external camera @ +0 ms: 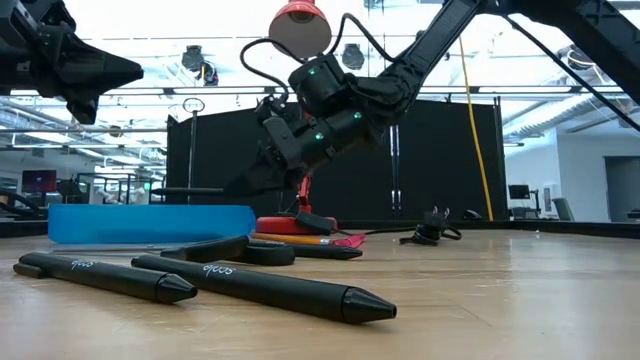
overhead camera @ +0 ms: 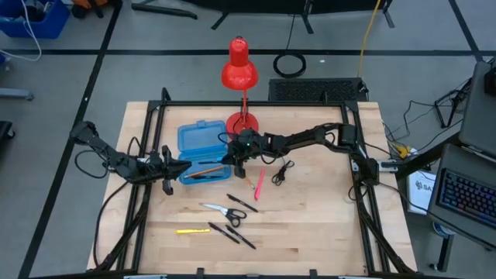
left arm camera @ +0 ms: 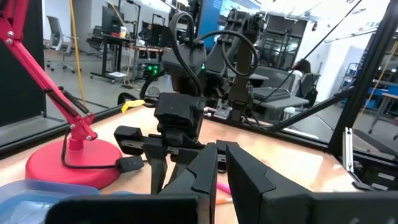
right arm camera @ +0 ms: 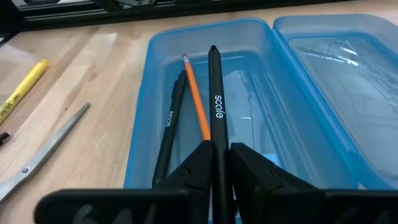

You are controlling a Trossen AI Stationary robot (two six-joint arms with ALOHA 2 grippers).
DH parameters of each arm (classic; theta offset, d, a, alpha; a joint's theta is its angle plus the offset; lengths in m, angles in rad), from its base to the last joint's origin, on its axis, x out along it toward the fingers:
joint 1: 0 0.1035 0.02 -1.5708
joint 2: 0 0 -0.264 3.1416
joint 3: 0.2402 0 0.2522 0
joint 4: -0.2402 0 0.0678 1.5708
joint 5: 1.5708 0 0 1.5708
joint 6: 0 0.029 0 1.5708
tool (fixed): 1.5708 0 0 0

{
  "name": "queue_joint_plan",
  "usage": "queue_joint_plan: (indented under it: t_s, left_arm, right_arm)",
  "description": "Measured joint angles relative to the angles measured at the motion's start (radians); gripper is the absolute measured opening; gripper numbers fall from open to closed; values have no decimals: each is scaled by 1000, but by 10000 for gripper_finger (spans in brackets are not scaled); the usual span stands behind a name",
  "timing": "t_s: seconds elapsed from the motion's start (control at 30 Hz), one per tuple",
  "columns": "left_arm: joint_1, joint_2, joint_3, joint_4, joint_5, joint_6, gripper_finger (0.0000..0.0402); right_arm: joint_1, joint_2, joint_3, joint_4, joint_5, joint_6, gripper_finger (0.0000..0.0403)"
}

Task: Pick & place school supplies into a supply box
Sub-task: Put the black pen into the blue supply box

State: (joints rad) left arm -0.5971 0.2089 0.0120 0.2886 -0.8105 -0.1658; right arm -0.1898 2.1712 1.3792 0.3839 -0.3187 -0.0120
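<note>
The blue supply box (overhead camera: pixel 200 143) lies open on the table, lid flat on the far side. Its tray (right arm camera: pixel 140 124) holds a black pen (right arm camera: pixel 169 124) and an orange pencil (right arm camera: pixel 198 106). My right gripper (right arm camera: pixel 221 155) is at the box's right end (overhead camera: pixel 235 159), shut on another black pen. My left gripper (overhead camera: pixel 167 172) hovers at the box's left end, shut and holding nothing (left arm camera: pixel 221 163). A pink pencil (overhead camera: pixel 258 184), scissors (overhead camera: pixel 221 209), a yellow pencil (overhead camera: pixel 192 230) and black pens (overhead camera: pixel 232 232) lie on the near table. My right gripper pinches a black pen between its two fingers near one end (right arm camera: pixel 216 134). The fingers come from the table's right, slanting down. The pen runs on along them, and its free end (right arm camera: pixel 213 53) reaches over the tray. Whether that end touches the tray I cannot tell.
A red desk lamp (overhead camera: pixel 240 74) stands just beyond the box with its base (overhead camera: pixel 242 122) behind my right gripper. Its black cord and plug (overhead camera: pixel 283 172) lie to the right of the pink pencil. Two black pens (external camera: pixel 260 290) lie near the table's near edge.
</note>
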Motion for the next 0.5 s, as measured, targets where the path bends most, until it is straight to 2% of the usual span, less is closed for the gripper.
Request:
queue_joint_plan:
  t_s: [0.27,0.5]
  left_arm:
    - [0,0,0,-6,0,0,37]
    - [0,0,0,-9,0,1,37]
  right_arm:
    - [14,0,0,52,1,-18,51]
    - [29,-1,0,110,5,10,105]
